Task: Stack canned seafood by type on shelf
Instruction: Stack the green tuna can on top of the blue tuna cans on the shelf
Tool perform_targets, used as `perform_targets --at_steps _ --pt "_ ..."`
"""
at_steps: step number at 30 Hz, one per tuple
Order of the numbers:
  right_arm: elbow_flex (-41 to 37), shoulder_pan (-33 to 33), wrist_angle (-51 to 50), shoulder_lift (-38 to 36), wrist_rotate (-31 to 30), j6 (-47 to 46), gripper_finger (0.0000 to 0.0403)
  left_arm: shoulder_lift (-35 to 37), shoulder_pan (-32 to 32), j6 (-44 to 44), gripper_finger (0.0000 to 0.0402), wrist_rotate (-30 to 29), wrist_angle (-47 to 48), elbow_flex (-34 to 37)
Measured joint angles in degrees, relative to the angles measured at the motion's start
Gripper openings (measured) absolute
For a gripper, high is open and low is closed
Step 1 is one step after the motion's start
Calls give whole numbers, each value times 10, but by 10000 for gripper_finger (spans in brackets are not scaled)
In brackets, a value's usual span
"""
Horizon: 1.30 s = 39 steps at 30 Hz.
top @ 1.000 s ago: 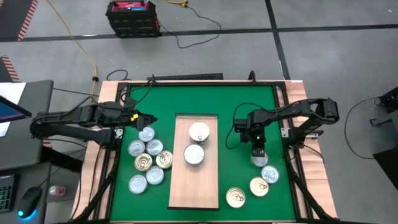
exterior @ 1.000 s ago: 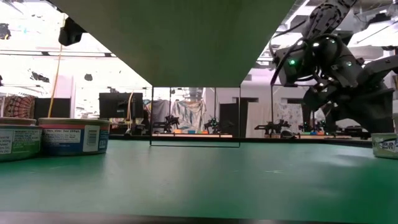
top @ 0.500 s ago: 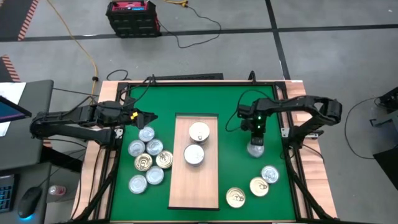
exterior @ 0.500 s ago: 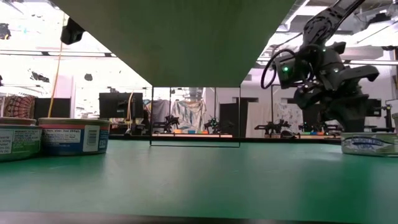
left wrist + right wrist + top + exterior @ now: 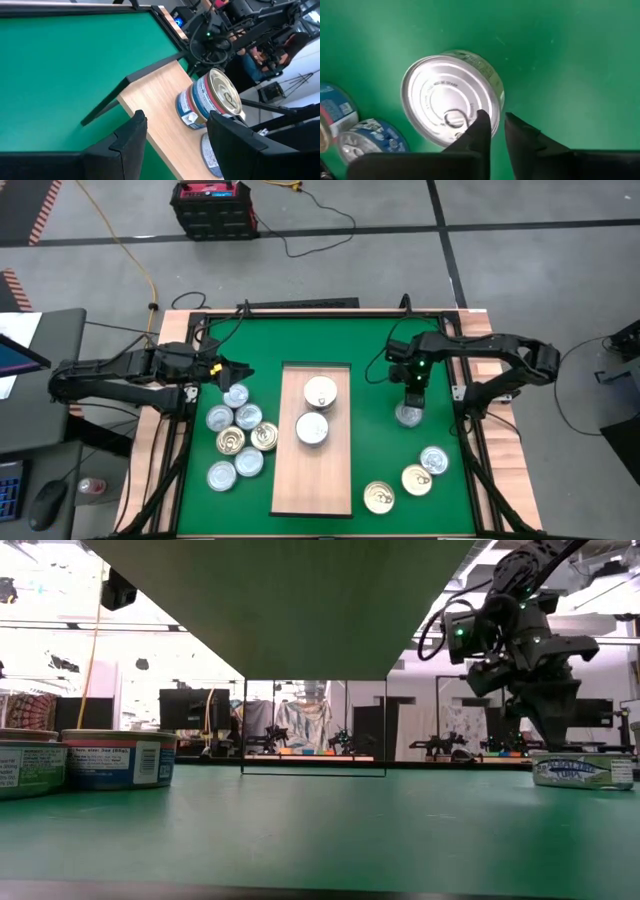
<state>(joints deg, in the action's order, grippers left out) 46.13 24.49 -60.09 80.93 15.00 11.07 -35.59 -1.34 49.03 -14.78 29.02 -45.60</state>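
My right gripper (image 5: 497, 127) points down at the mat's right side, over the edge of a silver-topped can (image 5: 450, 97) (image 5: 407, 416) that sits flat on the green mat (image 5: 585, 770). Its fingers stand a narrow gap apart. My left gripper (image 5: 238, 370) hangs open at the far left, above a cluster of cans (image 5: 238, 435). The pale wooden shelf (image 5: 315, 480) lies in the middle. It carries a gold-topped, blue-labelled can (image 5: 212, 97) (image 5: 321, 392) and a silver one (image 5: 312, 428). My right gripper comes at the silver can from above. One fingertip (image 5: 481, 122) is over the lid's rim by the pull tab and the other (image 5: 517, 127) is outside the can wall. I cannot tell whether either finger touches the can, which rests on the mat.
Three more cans (image 5: 434, 460) (image 5: 417, 480) (image 5: 378, 497) lie near the mat's near right corner. Bare green mat stretches between the shelf and the right arm and along the far side. A raised black rim (image 5: 460, 380) frames the mat.
My right gripper has moved toward the table's far edge and risen a little. The silver can has slid along the mat with it, away from the cans at the near right, and stays flat on its base.
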Motion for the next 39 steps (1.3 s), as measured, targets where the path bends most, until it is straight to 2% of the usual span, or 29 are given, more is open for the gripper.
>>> perform_targets --at_steps 5,8,12,20,22,27,35,39 --pt "-15 1 35 20 -4 1 126 0 0 -18 199 -17 0 0" --pt "-24 1 36 27 -3 6 135 0 0 -19 199 -18 0 0" --pt "-28 5 44 28 1 11 113 0 0 -29 199 -20 0 0" --pt "-28 72 45 27 7 12 15 0 0 -45 199 -24 0 0" --pt "-28 89 47 28 3 12 13 0 0 -45 199 -26 0 0" --pt "-25 131 40 28 7 13 37 0 0 -45 199 -27 0 0" --pt "-2 179 34 28 -3 -22 18 0 0 -44 199 -26 0 0" --pt "19 188 12 27 -3 -21 33 0 0 -43 199 -26 0 0"
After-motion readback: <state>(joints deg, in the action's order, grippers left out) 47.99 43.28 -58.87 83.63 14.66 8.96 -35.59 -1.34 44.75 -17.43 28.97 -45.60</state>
